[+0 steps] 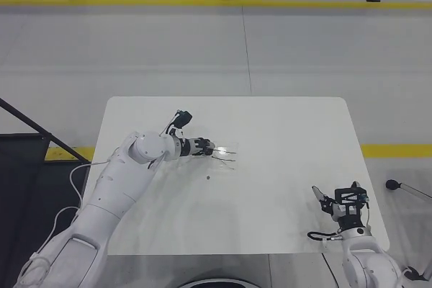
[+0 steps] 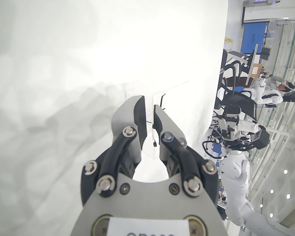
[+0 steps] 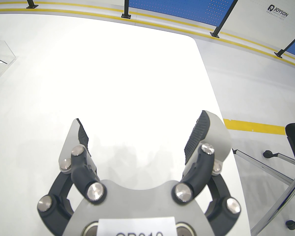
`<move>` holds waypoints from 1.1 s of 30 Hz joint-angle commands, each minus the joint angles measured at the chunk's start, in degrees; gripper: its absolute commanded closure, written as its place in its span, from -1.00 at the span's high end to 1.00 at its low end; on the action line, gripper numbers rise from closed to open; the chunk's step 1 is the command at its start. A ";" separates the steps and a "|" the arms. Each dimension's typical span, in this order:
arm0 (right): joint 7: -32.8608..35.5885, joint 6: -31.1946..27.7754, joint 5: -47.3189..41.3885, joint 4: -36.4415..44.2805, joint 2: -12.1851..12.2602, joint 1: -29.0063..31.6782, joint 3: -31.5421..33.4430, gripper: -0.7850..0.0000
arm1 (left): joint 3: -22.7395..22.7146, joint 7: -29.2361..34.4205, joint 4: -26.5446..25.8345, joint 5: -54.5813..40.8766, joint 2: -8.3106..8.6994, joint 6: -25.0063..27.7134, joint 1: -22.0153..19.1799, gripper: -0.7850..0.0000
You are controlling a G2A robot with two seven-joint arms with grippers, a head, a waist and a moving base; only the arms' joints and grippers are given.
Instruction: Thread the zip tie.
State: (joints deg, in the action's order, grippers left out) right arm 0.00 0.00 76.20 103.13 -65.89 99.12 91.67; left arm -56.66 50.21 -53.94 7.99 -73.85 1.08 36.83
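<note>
Near the surface's middle, left gripper (image 2: 150, 116) is closing on a zip tie (image 2: 154, 136) at the clear tray (image 3: 10, 50); it should then lift slowly, keeping the tail free for the spread right gripper (image 3: 142, 136).

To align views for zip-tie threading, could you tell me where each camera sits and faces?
Top view: above the arms, looking down on the white table; left arm and right arm show.
Left wrist view: on that wrist, facing past the left gripper across the table.
Right wrist view: likewise, past the open right gripper.
Shared by top and right wrist: the clear tray.
</note>
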 commanded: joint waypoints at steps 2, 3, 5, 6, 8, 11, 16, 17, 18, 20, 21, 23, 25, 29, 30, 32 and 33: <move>0.00 0.00 0.00 0.00 0.00 0.00 0.00 1.00 | -0.09 0.27 0.32 -0.04 0.02 0.24 -0.10 -0.80; 0.00 0.00 0.00 0.00 0.00 0.00 0.00 1.00 | -0.13 0.41 0.43 -0.16 0.02 0.29 -0.12 -0.86; 0.00 0.00 0.00 0.00 0.00 0.00 0.00 1.00 | -0.28 0.53 0.58 -0.34 0.04 0.46 -0.15 -0.89; 0.00 0.00 0.00 0.00 0.00 0.00 0.00 1.00 | -0.31 0.57 0.62 -0.34 0.05 0.50 -0.17 -0.95; 0.00 0.00 0.00 0.00 0.00 0.00 0.00 1.00 | -0.47 0.51 0.68 -0.44 0.08 0.72 -0.14 -0.95; 0.00 0.00 0.00 0.00 0.00 0.00 0.00 1.00 | -0.71 0.57 0.64 -0.64 0.13 0.89 -0.07 -0.54; 0.00 0.00 0.00 0.00 0.00 0.00 0.00 1.00 | -0.93 0.56 0.20 -0.71 0.20 1.00 0.19 -0.18; 0.00 0.00 0.00 0.00 0.00 0.00 0.00 1.00 | -0.97 0.62 0.09 -0.76 0.21 0.99 0.24 -0.17; 0.00 0.00 0.00 0.00 0.00 0.00 0.00 1.00 | -1.01 0.61 -0.05 -0.72 0.23 0.99 0.28 -0.16; 0.00 0.00 0.00 0.00 0.00 0.00 0.00 1.00 | -1.13 0.53 -0.40 -0.80 0.27 0.99 0.45 -0.15; 0.00 0.00 0.00 0.00 0.00 0.00 0.00 1.00 | -1.20 0.54 -0.58 -0.77 0.30 0.97 0.52 -0.13; 0.00 0.00 0.00 0.00 0.00 0.00 0.00 1.00 | -1.30 0.64 -1.02 -0.58 0.37 0.95 0.66 -0.09; 0.00 0.00 0.00 0.00 0.00 0.00 0.00 1.00 | -1.46 0.74 -1.55 -0.57 0.45 0.90 0.88 -0.07; 0.00 0.00 0.00 0.00 0.00 0.00 0.00 1.00 | -1.80 1.48 -2.81 -0.67 0.65 0.92 1.46 -0.10; 0.00 0.00 0.00 0.00 0.00 0.00 0.00 1.00 | -1.85 1.71 -3.11 -0.60 0.71 0.91 1.61 -0.11; 0.00 0.00 0.00 0.00 0.00 0.00 0.00 1.00 | -1.93 2.03 -3.63 -0.37 0.82 0.83 1.87 -0.15; 0.00 0.00 0.00 0.00 0.00 0.00 0.00 1.00 | -1.90 2.16 -3.92 -0.15 0.86 0.89 2.01 -0.16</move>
State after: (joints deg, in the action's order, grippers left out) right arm 0.00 0.00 76.20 103.13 -65.89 99.12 91.67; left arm -58.58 52.25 -57.59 7.63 -73.04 1.95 38.71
